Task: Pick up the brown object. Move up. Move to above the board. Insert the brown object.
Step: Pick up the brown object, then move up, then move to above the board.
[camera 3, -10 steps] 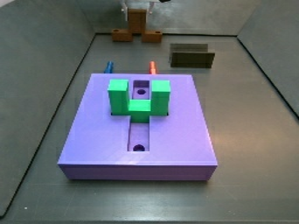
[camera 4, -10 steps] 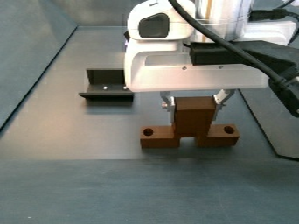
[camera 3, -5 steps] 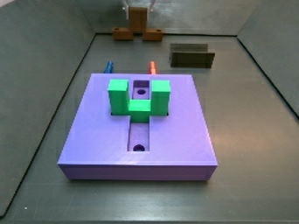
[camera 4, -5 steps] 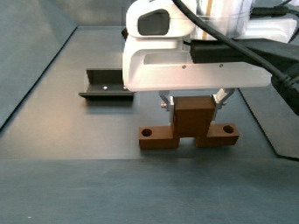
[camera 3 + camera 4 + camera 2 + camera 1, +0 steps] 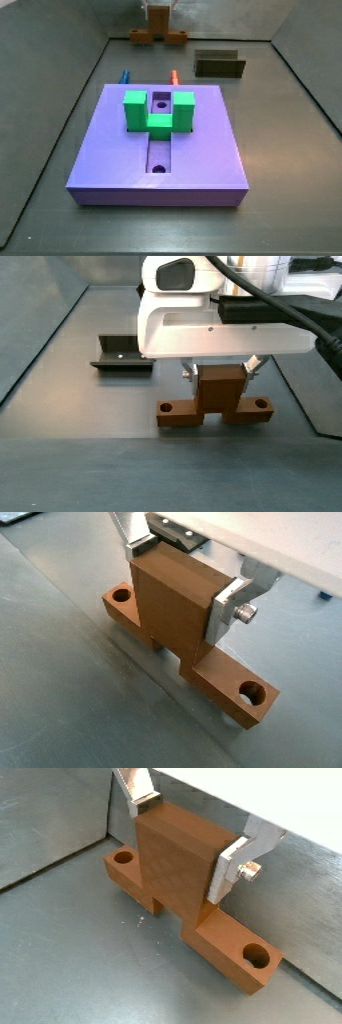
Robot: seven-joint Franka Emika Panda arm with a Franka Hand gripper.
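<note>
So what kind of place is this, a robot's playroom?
Probably a robot test bench: a bare grey walled floor, the claw closed around the brown object, and the purple board with slots.

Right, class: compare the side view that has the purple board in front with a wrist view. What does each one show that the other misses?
Only the side view shows the board, the green U-shaped block on it and the dark olive block beyond.

Only a wrist view shows the fingers flat against the stem's sides, and the round holes in the crossbar's ends.

Both show the brown object, at the far wall, with the gripper closed around its upright stem.
</note>
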